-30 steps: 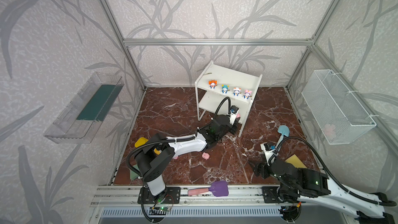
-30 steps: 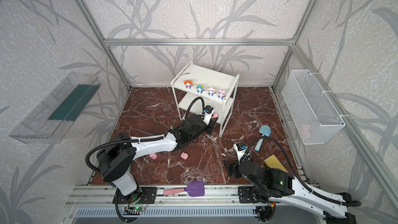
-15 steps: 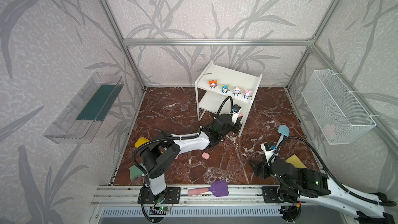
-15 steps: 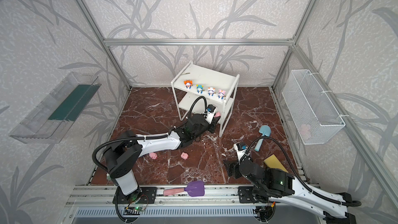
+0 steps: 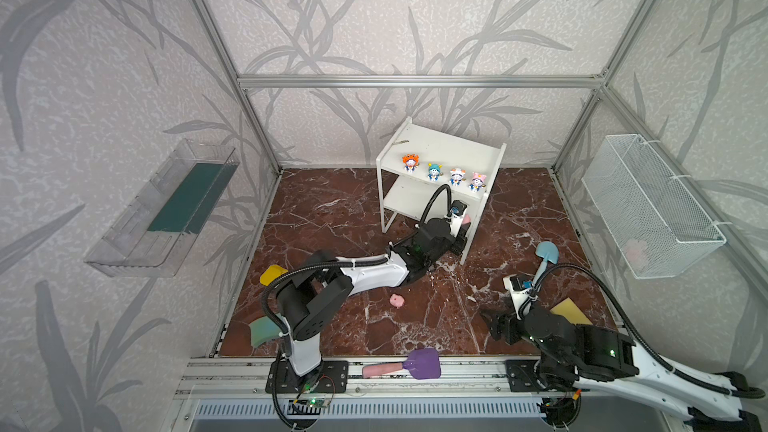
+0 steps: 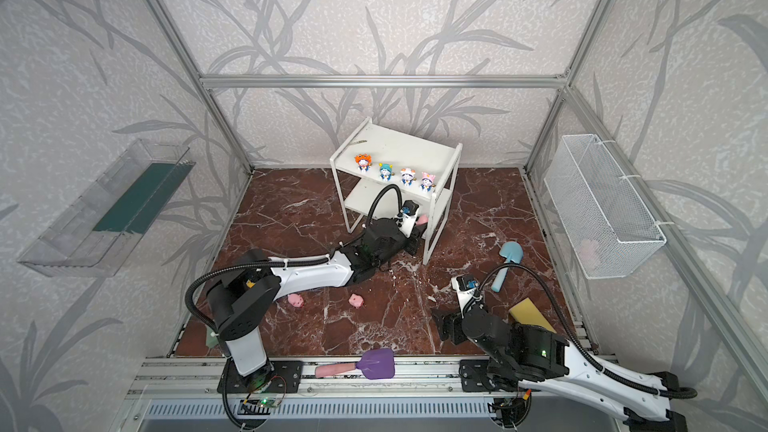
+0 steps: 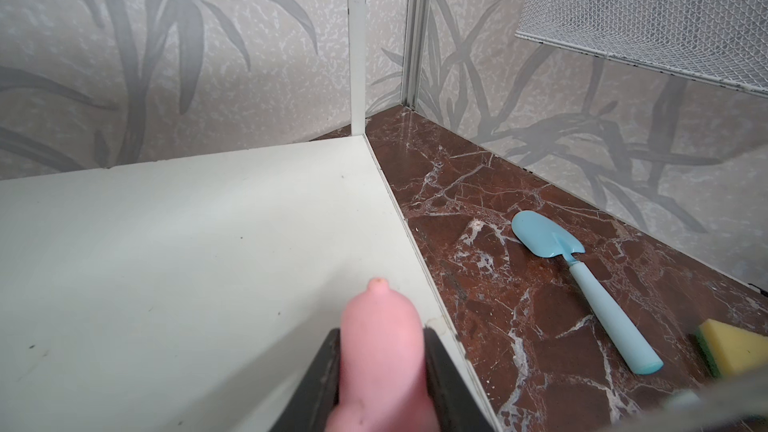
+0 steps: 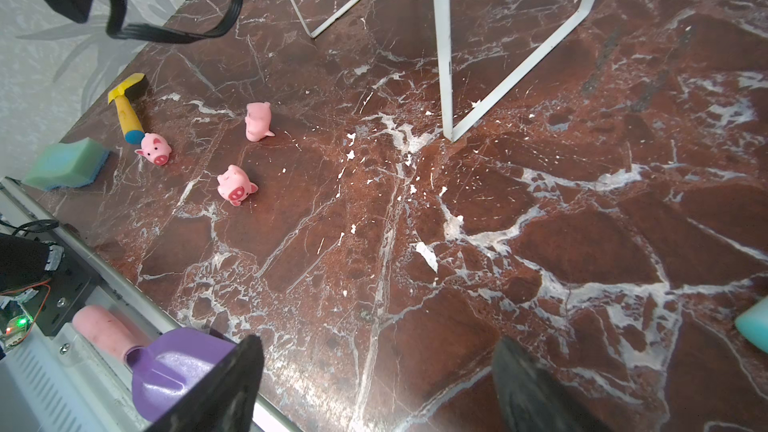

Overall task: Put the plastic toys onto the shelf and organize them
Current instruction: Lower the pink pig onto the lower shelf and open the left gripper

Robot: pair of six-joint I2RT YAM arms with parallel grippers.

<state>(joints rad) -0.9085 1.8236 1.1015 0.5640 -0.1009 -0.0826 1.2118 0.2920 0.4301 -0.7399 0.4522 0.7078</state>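
Top views, left to right: clear tray [image 5: 162, 209] hangs on the left wall. Green sponge [image 5: 262, 331] and yellow shovel [image 5: 272, 274] sit at the left edge of the marble floor [image 5: 332, 209].

Right wrist view shows three pink pigs loose on the floor, left of centre, well apart from the shelf [image 5: 440, 147]:
- pig 1 [image 8: 154, 149], just beside the yellow shovel's handle
- pig 2 [image 8: 235, 184], nearest
- pig 3 [image 8: 257, 120], farther back

Purple shovel [image 5: 419, 364] lies on the near rail [image 5: 465, 369].

Left arm stretches to the shelf at centre far. Left wrist view: left gripper [image 7: 382, 340] jaws narrow, fingers pressed on both sides of pig 4 [image 7: 380, 313]. It is over the lower board [image 7: 166, 243], near the board's right front corner. Whether it touches the board, cannot tell.

Top board carries a row: orange-hat figurine [image 5: 409, 162], teal-hat figurine [image 5: 434, 171], white-hat figurine [image 5: 456, 176], pink-hat figurine [image 5: 477, 180].

Right of the shelf: blue shovel [image 5: 544, 257], yellow sponge [image 5: 569, 311] nearer. Right gripper [image 8: 376, 344] sits low over the floor, jaws wide apart, nothing between them. Wire basket [image 5: 648, 205] hangs on the right wall.
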